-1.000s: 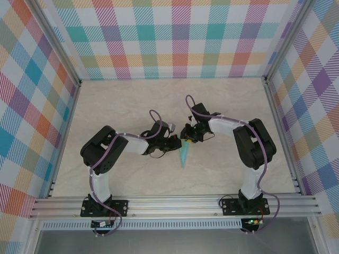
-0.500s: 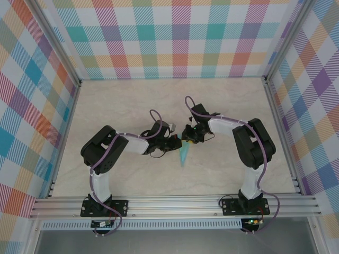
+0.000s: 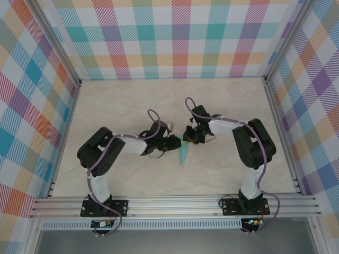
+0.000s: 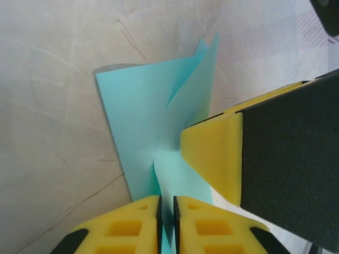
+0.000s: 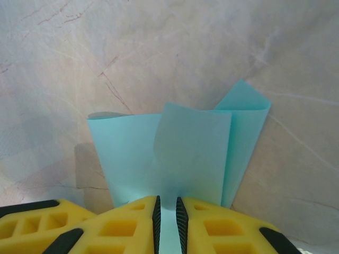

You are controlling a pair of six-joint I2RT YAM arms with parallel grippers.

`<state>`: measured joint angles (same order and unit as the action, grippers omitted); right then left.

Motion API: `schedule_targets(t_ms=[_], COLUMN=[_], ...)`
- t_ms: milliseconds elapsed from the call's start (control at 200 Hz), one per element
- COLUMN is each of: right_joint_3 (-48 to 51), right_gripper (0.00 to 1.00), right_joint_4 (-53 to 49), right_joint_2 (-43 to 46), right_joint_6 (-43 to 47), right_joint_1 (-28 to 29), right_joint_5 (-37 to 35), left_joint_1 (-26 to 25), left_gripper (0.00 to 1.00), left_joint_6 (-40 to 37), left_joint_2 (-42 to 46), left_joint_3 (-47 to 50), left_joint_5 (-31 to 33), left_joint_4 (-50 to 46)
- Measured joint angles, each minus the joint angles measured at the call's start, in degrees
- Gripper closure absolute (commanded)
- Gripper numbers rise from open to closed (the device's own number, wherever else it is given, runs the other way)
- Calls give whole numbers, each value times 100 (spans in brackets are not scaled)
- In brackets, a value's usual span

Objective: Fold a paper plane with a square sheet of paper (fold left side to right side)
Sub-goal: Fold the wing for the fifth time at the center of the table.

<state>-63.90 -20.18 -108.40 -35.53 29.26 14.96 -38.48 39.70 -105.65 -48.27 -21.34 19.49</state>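
Note:
The turquoise sheet of paper lies mid-table, folded into a narrow pointed shape whose tip faces the near edge. My left gripper comes at its wide end from the left and my right gripper from the back right. In the left wrist view a raised flap of the paper runs into the thin slit between the left gripper's jaws, which stand barely open. A right finger rests on the fold beside it. In the right wrist view the paper curls up into the narrow gap of the right gripper.
Pastel checked walls and aluminium rails enclose the marbled tabletop. The two arms meet at the centre, fingers nearly touching.
The left jaws have parted from fully shut to a thin slit. The right jaws have narrowed. The left arm shifted slightly left; the paper stays in place.

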Motion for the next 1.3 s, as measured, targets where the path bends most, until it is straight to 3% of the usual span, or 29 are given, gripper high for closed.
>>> schedule_targets(t_ms=[255,460,755,1300], right_joint_3=[59,87,122,122], right_gripper=[80,80,80,80], right_joint_4=[85,116,168,168], right_joint_2=[24,48,66,68], right_joint_6=[0,0,2,2], right_joint_1=[-2,-2,0,0], right_joint_5=[0,0,0,0], left_joint_1=[0,-76,-610,-723], left_gripper=[70,70,70,70], left_joint_6=[-59,-55,44,120], left_joint_2=[1027,1591,1392,634], left_joint_3=[426,520,503,120], left_joint_5=[299,66,-179,-214], left_joint_4=[-350,-422,-264,-109])
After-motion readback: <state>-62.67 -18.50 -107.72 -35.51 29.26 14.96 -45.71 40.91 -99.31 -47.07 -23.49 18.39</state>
